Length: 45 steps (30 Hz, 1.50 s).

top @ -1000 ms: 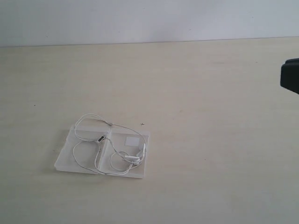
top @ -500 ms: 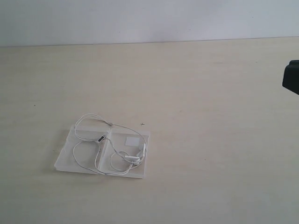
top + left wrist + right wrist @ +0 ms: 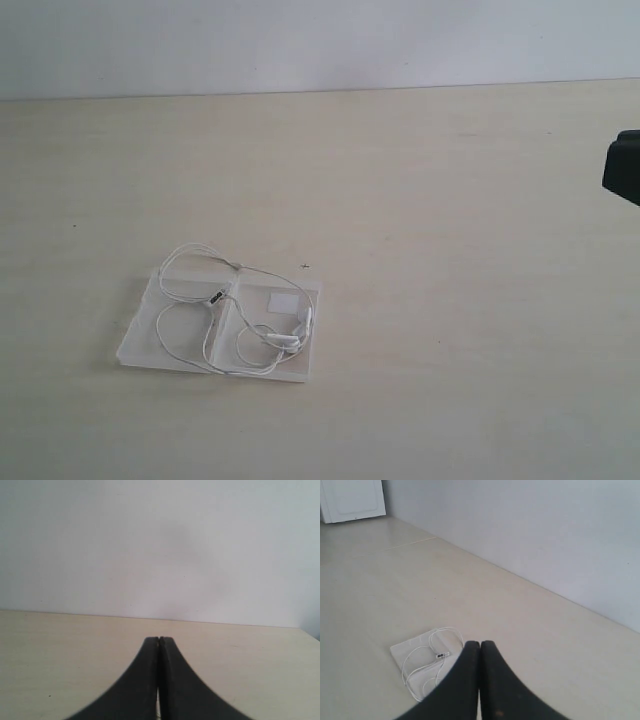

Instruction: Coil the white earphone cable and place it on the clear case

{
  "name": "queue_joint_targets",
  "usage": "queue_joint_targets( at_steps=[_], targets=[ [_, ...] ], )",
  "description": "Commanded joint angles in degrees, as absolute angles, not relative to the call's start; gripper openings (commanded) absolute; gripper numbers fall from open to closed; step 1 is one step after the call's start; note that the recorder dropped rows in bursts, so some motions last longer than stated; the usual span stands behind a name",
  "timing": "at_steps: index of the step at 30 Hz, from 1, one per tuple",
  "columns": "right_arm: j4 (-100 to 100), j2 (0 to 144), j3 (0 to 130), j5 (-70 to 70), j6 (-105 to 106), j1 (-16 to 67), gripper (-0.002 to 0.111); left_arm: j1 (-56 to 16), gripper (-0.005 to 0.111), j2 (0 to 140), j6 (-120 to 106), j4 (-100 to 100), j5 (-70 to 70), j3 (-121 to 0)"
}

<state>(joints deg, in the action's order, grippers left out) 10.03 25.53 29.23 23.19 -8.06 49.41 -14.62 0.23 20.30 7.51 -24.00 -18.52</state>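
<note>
The clear case lies open and flat on the table at lower left in the exterior view, its white sticker on the right half. The white earphone cable rests on it in loose loops, with one loop hanging over the far edge; its dark inline piece sits near the hinge and the earbuds on the right half. The right wrist view shows the case and cable too, far beyond my right gripper, which is shut and empty. My left gripper is shut, over bare table.
A dark part of the right arm shows at the exterior view's right edge. A pale wall runs along the table's far side. A white cabinet stands in the far corner of the right wrist view.
The dark arm part at the right edge has drawn slightly further out of the exterior view. The cable and case have not moved.
</note>
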Motion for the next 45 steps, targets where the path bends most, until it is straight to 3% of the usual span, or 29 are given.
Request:
queue_joint_targets(
  at_steps=[1,6,12,18,27,35,45],
  targets=[
    [9.91,25.14,28.92,22.53,-7.61,49.46,0.0,-14.54,0.0,0.0,20.13,6.98,-23.38,-18.23],
    [9.62,22.87,28.92,22.53,-7.61,46.41,0.0,-14.54,0.0,0.0,20.13,6.98,-23.38,-18.23],
    [14.45,22.04,26.62,19.71,-7.61,35.51,0.0,-14.54,0.0,0.0,20.13,6.98,-23.38,-18.23],
    [15.27,20.6,17.48,7.34,-7.61,23.62,0.0,-14.54,0.0,0.0,20.13,6.98,-23.38,-18.23],
    [14.07,9.22,8.84,3.39,-8.33,12.75,0.0,-14.54,0.0,0.0,20.13,6.98,-23.38,-18.23],
    [9.28,4.24,4.03,4.36,-8.72,6.63,0.0,-14.54,0.0,0.0,20.13,6.98,-23.5,-18.23],
    [6.04,2.99,0.0,4.1,-10.26,6.41,0.0,-14.54,0.0,0.0,20.13,6.98,-23.62,-18.23]
  ],
)
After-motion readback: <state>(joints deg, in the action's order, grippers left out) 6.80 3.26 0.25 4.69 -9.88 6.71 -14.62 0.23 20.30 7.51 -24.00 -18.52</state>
